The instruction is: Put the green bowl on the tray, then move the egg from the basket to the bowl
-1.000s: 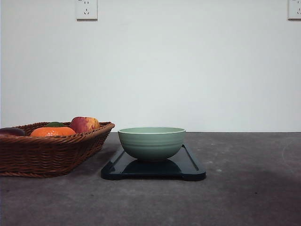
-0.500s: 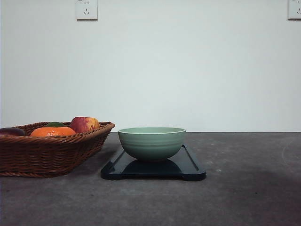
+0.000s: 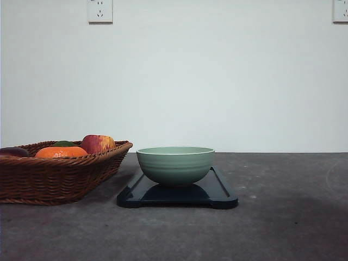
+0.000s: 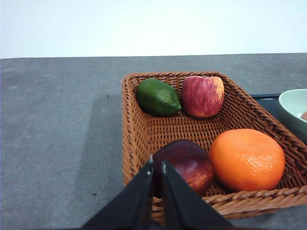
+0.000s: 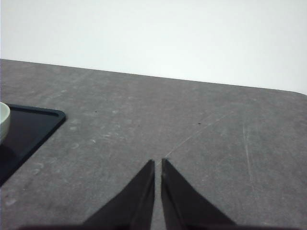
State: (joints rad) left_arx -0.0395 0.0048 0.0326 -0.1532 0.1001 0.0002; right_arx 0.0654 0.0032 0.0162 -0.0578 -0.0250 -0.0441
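Nothing is seen to have shifted over the last second. Bowl (image 3: 175, 164) sits on tray (image 3: 220, 190); a brownish patch (image 4: 304, 115) inside it is likely the egg. No egg is seen in basket (image 4: 139, 139). Left gripper (image 4: 157, 165) and right gripper (image 5: 158, 164) are closed, empty. Task judged about complete.

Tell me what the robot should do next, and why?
Probably nothing more, just rest. The green bowl sits on the tray, a brownish bit inside looks like the egg, and the left gripper and right gripper are shut, empty.
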